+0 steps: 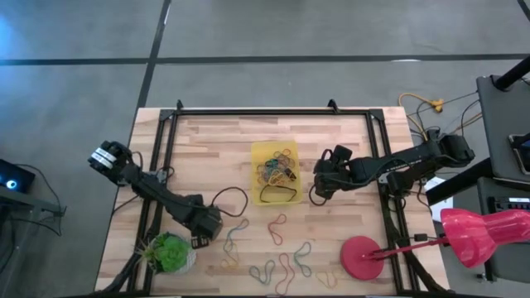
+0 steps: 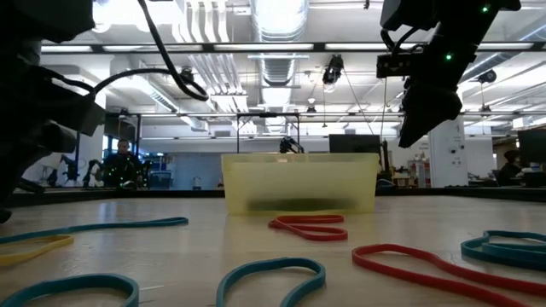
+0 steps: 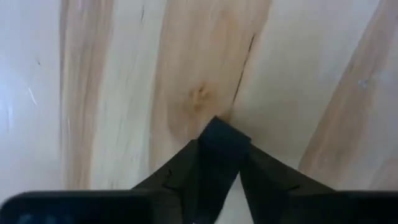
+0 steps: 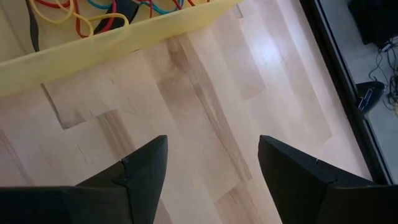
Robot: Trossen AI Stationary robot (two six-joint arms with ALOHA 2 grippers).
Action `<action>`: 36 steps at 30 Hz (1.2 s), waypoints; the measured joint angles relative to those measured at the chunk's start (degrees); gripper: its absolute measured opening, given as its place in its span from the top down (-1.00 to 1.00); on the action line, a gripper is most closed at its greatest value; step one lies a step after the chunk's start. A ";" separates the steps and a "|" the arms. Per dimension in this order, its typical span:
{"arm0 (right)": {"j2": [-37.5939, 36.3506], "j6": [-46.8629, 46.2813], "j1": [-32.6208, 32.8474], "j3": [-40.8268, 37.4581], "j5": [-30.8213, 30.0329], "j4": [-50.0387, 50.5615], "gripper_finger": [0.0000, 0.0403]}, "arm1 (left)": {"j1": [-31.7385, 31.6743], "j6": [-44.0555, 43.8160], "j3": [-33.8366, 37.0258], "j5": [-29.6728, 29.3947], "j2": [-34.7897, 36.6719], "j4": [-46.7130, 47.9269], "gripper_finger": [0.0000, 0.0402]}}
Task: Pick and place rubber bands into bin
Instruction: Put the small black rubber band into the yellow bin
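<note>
The left gripper (image 3: 217, 134) is set low on the bench (image 1: 215, 141), fingers pressed together, nothing seen pinched. The right gripper (image 4: 211, 165) is held beside the bin (image 1: 276, 172), fingers spread.

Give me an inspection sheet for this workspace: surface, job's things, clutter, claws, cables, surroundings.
Surface: wooden table, dark frame along its edges.
Job's things: yellow bin mid-table with a pile of bands inside; loose bands lie on the wood toward the near edge, in red, blue, green and yellow.
Clutter: green plant ball at the near left; red disc at the near right.
Claws: left claw tips together, down at the bare wood, no band seen in them; right claw open, beside the bin, empty.
Cables: black loop by the left arm; yellow cable off the table's right.
Surroundings: grey floor; pink object at right.
</note>
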State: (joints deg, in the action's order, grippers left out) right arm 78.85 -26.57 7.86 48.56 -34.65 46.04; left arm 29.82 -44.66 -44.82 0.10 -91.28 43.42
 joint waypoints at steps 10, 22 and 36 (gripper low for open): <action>0.00 -0.02 0.00 -0.07 0.02 -0.05 -0.18 | -3.76 7.16 0.20 -6.72 0.25 0.13 0.98; -0.02 -0.85 -0.04 -0.24 0.13 0.10 -0.18 | -18.70 30.93 -9.49 -26.14 11.60 13.17 1.00; -0.02 -0.90 0.00 -0.28 0.17 0.04 -0.18 | -37.71 54.26 -25.67 2.69 5.85 -12.71 1.00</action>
State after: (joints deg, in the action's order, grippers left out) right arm 78.83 -27.46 7.86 48.27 -34.48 46.09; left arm -7.89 9.59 -70.48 2.79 -85.43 30.71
